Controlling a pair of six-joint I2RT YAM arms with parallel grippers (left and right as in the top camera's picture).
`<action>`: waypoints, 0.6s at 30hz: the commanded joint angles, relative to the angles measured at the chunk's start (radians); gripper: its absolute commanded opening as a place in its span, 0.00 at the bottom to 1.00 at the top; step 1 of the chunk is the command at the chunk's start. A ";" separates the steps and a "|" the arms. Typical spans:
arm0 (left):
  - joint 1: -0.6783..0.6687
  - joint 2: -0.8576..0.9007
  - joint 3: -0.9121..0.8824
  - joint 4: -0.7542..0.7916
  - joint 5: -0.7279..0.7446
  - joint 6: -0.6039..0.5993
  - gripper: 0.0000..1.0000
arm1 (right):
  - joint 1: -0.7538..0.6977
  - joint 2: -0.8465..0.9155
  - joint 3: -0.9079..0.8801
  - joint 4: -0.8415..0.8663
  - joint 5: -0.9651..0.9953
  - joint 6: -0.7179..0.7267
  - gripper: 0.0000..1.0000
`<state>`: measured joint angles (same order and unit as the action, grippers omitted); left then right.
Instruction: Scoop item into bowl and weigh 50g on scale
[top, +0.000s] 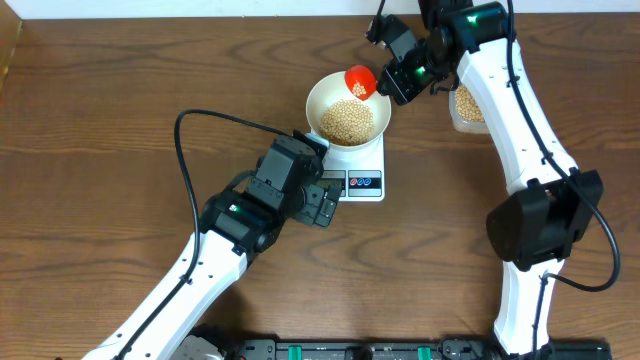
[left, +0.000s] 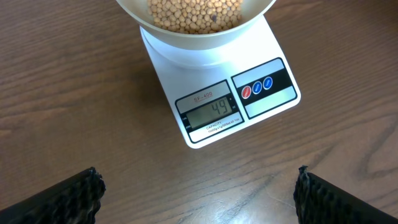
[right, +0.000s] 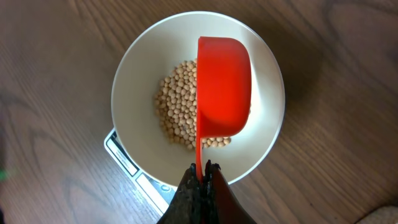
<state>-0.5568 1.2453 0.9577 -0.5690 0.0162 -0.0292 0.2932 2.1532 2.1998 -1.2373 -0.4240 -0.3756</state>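
I'm topping up: my right gripper (right: 200, 171) pinches the red scoop (right: 224, 87) over soybeans (right: 177, 106) in the white bowl (right: 134, 81) just below, left gripper (left: 199, 193) wide before the scale (left: 168, 68), whose display (left: 208, 112) reads 49, so next I'd shake in only a few beans.

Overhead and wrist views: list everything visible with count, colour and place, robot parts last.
table: one, brown, beneath everything
scale: one, white, mid-table, showing 49
bowl: one, white, on scale
tub: one, clear, right of bowl
beans: many, tan, in bowl and tub
scoop: one, red, above bowl
left gripper: one, black, open, before scale
right gripper: one, black, shut on scoop
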 joint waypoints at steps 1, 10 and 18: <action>0.006 -0.002 -0.009 0.000 -0.013 -0.002 1.00 | 0.002 -0.006 0.021 0.000 0.003 0.024 0.01; 0.006 -0.002 -0.009 0.000 -0.013 -0.002 0.99 | 0.002 -0.006 0.021 0.017 0.003 0.070 0.01; 0.006 -0.002 -0.009 0.000 -0.013 -0.002 1.00 | -0.001 -0.006 0.021 0.031 0.003 0.117 0.01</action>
<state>-0.5568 1.2453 0.9577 -0.5690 0.0158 -0.0292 0.2932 2.1532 2.1998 -1.2095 -0.4175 -0.2905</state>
